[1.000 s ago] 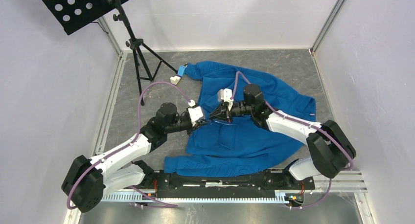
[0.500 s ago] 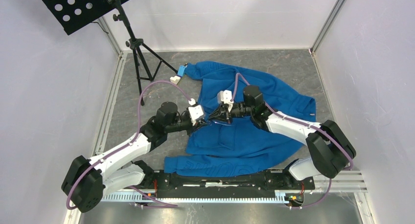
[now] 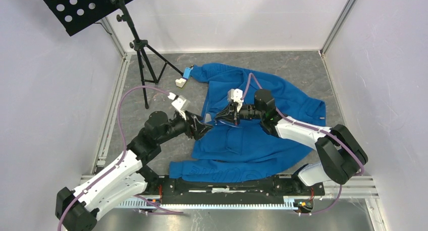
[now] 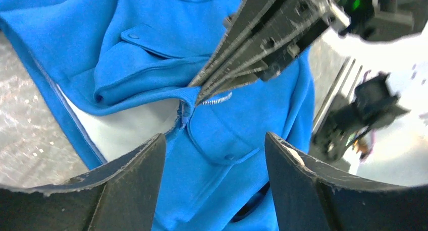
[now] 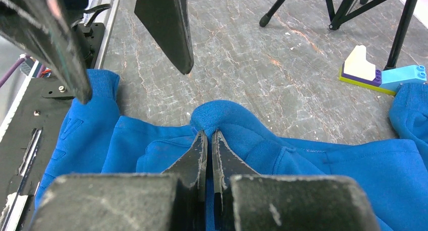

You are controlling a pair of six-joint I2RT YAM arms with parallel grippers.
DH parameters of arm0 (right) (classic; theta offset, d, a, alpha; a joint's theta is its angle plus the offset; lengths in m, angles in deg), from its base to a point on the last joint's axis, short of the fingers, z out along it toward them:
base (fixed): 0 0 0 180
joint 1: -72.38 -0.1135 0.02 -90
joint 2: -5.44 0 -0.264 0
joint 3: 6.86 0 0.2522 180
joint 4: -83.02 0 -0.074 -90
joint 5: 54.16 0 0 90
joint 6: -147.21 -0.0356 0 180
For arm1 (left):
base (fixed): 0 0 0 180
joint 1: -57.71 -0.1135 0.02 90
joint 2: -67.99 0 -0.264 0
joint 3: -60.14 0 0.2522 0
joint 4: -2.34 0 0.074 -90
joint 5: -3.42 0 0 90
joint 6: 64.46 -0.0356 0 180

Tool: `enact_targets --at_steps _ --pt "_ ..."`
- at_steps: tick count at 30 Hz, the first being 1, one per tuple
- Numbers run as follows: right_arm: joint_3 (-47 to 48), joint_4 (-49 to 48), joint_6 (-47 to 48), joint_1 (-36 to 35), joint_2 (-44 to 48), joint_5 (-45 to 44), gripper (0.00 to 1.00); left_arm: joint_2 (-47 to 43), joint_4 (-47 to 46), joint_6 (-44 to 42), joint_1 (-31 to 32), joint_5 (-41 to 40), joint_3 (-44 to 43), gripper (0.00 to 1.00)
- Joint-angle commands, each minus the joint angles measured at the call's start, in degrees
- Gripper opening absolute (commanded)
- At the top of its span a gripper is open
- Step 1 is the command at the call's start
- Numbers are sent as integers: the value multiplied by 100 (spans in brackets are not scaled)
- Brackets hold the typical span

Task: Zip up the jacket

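Note:
The blue jacket (image 3: 262, 140) lies spread on the grey table, partly open at the front, with pale lining (image 4: 131, 127) showing. My right gripper (image 3: 220, 118) is shut on a raised pinch of the jacket's front edge (image 5: 214, 115), right by the zipper (image 4: 184, 112). In the left wrist view its closed fingers (image 4: 237, 64) reach down to that pinch. My left gripper (image 3: 203, 126) hangs open just left of it, over the jacket's left edge, with nothing between its fingers (image 4: 136, 185). A flap pocket (image 4: 222, 140) lies below it.
A black tripod (image 3: 144, 64) carrying a perforated black plate (image 3: 81, 4) stands at the back left. Toy bricks (image 3: 184, 77) lie by the jacket's far sleeve, also the bricks (image 5: 373, 72) in the right wrist view. White walls enclose the table. The arms' rail (image 3: 227, 183) runs along the near edge.
My left gripper has opened, let go of the jacket beside the right gripper and risen a little, turning. The right gripper keeps its pinch and has barely moved.

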Motion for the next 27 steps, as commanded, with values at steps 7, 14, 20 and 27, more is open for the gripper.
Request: enact_targets --at_steps 7,14,20,27 --pt "81 -402 -181 -9 94 -174 0 275 -1262 3810 17 -1151 182 72" --pt "161 -277 -156 -13 3 -222 0 745 -1144 3427 19 -1181 -1 58" --pt "125 -254 -109 -11 77 -294 0 1093 -1834 3570 17 -1218 144 47" --pt "128 -392 -250 -22 44 -196 0 1455 -2062 3603 23 -945 153 50"
